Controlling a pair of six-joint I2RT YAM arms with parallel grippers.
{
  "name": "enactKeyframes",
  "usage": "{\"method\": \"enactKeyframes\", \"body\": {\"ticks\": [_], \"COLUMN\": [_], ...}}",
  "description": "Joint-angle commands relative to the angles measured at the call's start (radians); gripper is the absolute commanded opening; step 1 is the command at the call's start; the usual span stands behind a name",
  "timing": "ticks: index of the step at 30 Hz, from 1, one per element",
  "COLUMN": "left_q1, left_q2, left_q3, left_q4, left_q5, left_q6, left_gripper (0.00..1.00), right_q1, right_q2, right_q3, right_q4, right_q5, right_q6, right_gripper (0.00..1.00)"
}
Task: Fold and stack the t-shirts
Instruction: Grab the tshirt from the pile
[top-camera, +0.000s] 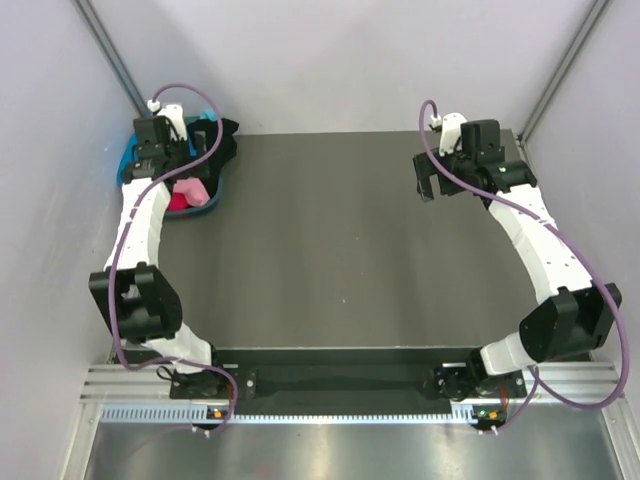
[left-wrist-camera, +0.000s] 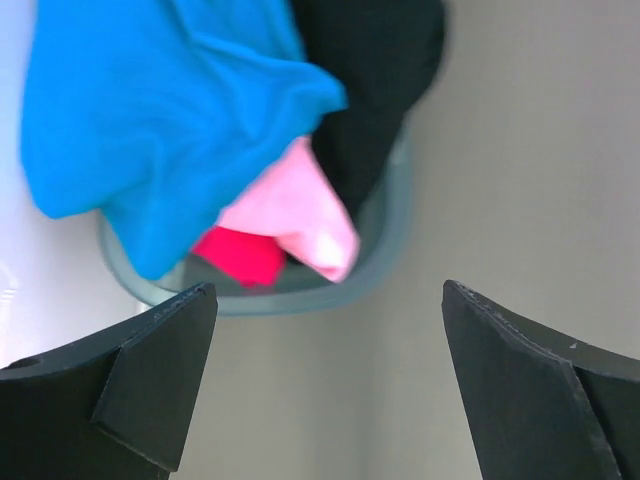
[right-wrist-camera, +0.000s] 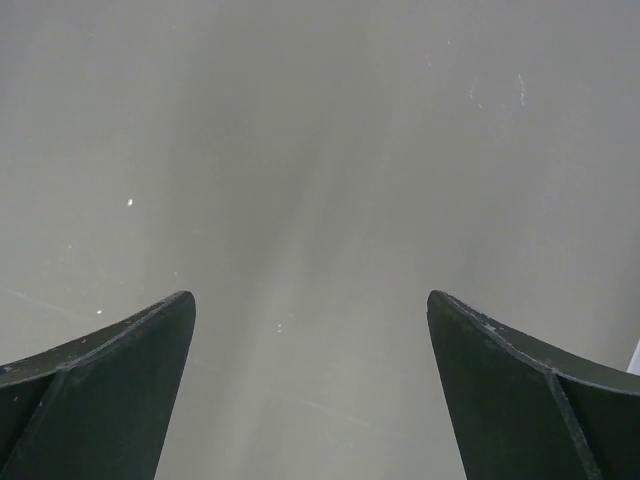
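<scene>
At the table's far left corner, from above, the left gripper (top-camera: 166, 160) hung over a teal plastic basket (top-camera: 126, 163). Its wrist camera showed jaws wide apart, empty, above a bright blue cloth t-shirt (left-wrist-camera: 150, 120), a light pink t-shirt (left-wrist-camera: 300, 215), a red t-shirt (left-wrist-camera: 240, 255) and a black t-shirt (left-wrist-camera: 370, 90) heaped inside: soft, limp, likely best pinched at a raised fold. The right wrist camera showed the right gripper (right-wrist-camera: 310, 295) equally spread, empty, over the grey tabletop (right-wrist-camera: 320, 120).
</scene>
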Motion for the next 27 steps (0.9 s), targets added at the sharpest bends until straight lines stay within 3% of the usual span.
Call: {"method": "enactKeyframes", "body": {"ticks": [1,5,9,13,27], "left_q1": [0.001,0.013,0.025,0.030,0.029], "left_q2": [0.100,0.221,0.324,0.413,0.568], "left_q3": [0.063,0.158,0.267,0.329,0.493], "left_q4": [-0.002,-0.039,-0.060,-0.054,-0.069], "left_q5": [-0.126,-0.180,-0.202,-0.240,-0.265], "left_q6": [0.095,0.141,0.155,0.158,0.142], "left_gripper": [0.99,0.97,0.86,0.81,0.58], "right_q1": [0.005,0.003,0.005,0.005,0.005], "right_q2": [0.040,0.057,0.063,0.071,0.177], "right_q3": [0.056,0.074,0.079,0.076,0.125], "right_q4": [-0.003,0.001,0.001,0.003,0.001], "right_q5": [0.063,0.063,0.028,-0.014,-0.062], "right_q6": [0.018,-0.009,-0.014,-0.008,0.000], "right_gripper": [1.00,1.00,1.00,1.00,1.00]}}
